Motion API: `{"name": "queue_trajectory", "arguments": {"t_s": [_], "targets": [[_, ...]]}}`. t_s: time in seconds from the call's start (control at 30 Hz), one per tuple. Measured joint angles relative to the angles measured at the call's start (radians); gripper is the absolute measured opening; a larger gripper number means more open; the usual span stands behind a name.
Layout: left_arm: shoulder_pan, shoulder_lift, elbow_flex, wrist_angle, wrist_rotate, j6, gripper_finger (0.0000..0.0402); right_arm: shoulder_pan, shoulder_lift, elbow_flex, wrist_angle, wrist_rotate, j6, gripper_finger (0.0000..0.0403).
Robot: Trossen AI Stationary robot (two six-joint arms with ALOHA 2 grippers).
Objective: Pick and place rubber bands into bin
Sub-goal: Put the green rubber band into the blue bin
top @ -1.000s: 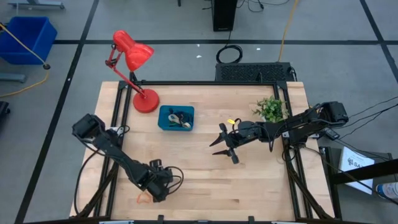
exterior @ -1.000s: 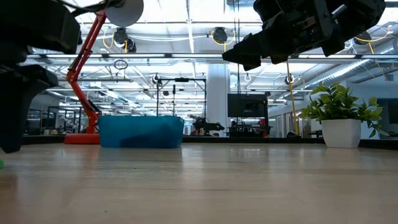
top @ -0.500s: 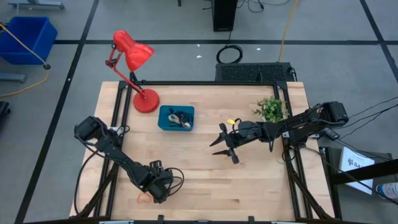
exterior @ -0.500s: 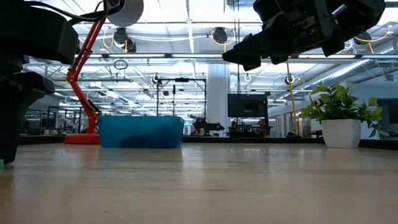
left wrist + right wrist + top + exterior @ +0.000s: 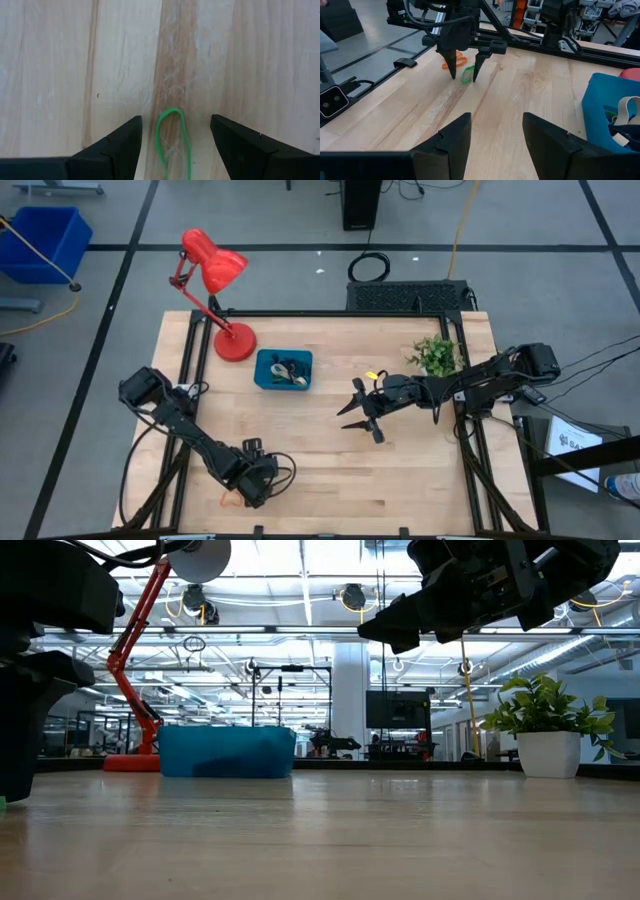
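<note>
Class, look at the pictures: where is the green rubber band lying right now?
The green rubber band lies flat on the wooden table near its front left corner, between the open fingers of the left pincer, beside an orange band.

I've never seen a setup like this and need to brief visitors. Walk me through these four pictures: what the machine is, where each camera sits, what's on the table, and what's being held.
It is a robot with two dark arms at a wooden table, each ending in a two-finger gripper.

The high view looks straight down. The left gripper is low at the table's near left corner; the right gripper hangs above the middle, waiting. The low view looks level across the tabletop. Each wrist view looks forward past that arm's own fingers.

On the table stand a red lamp, a small potted plant and a teal bin already holding several rubber bands.

In the left wrist view, the open fingers straddle a green rubber band lying flat. An orange rubber band lies just beyond. Nothing is held yet; both grippers are open.
</note>
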Motion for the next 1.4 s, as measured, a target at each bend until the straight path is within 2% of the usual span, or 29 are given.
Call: {"name": "queue_trajectory", "arguments": {"t_s": [0.2, 0.4, 0.83, 0.93, 1.2, 1.4], "targets": [[0.001, 0.000, 0.000, 0.001, 0.015, -0.004, 0.0246, 0.000, 0.000, 0.000, 0.000, 0.000, 0.000, 0.0175], [0.012, -0.001, 0.000, -0.007, 0.061, -0.082, 0.0246, 0.000, 0.000, 0.000, 0.000, 0.000, 0.000, 0.0172], [0.014, -0.001, 0.001, -0.019, 0.060, -0.093, 0.0240, 0.000, 0.000, 0.000, 0.000, 0.000, -0.019, 0.0172], [0.014, -0.001, 0.001, -0.021, 0.058, -0.096, 0.0213, 0.000, 0.000, 0.000, 0.000, 0.000, -0.020, 0.0173], [0.014, -0.001, 0.001, -0.023, 0.060, -0.092, 0.0092, 0.000, 0.000, 0.000, 0.000, 0.000, -0.023, 0.0173], [0.013, -0.001, 0.001, -0.020, 0.062, -0.054, 0.0017, 0.000, 0.000, 0.000, 0.000, 0.000, -0.023, 0.0174]]}}
